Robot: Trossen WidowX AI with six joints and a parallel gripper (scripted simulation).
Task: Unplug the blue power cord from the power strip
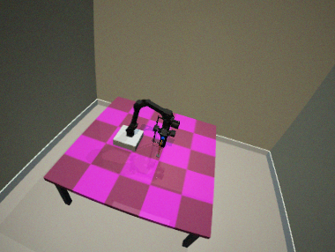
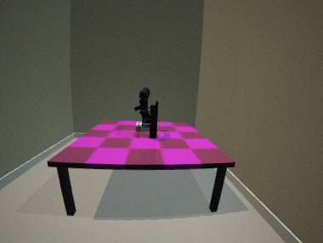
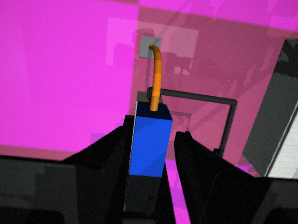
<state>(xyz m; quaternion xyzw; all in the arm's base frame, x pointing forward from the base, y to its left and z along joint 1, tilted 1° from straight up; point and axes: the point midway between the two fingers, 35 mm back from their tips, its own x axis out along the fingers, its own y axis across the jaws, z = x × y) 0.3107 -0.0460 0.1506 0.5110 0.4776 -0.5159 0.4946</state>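
The blue plug (image 3: 149, 147) (image 1: 162, 138) (image 2: 144, 121) stands between my fingers. Its orange cord (image 3: 157, 75) bends from its far end to a small grey block. My gripper (image 3: 150, 135) is open a little: the left finger is against or very near the plug, and a narrow gap shows beside the right finger. The black power strip (image 2: 153, 122) (image 1: 163, 144) stands upright close beside the plug. A dark face adjoins the plug's near end in the wrist view. Whether the plug is seated in the strip cannot be told.
The arm stands on a white block (image 1: 128, 138), whose edge also shows in the wrist view (image 3: 290, 150) at the right. A thin dark frame (image 3: 200, 97) stands beyond the plug. The small grey block (image 3: 145, 50) sits past it. The checkered table (image 1: 128, 194) (image 2: 106, 155) bears everything.
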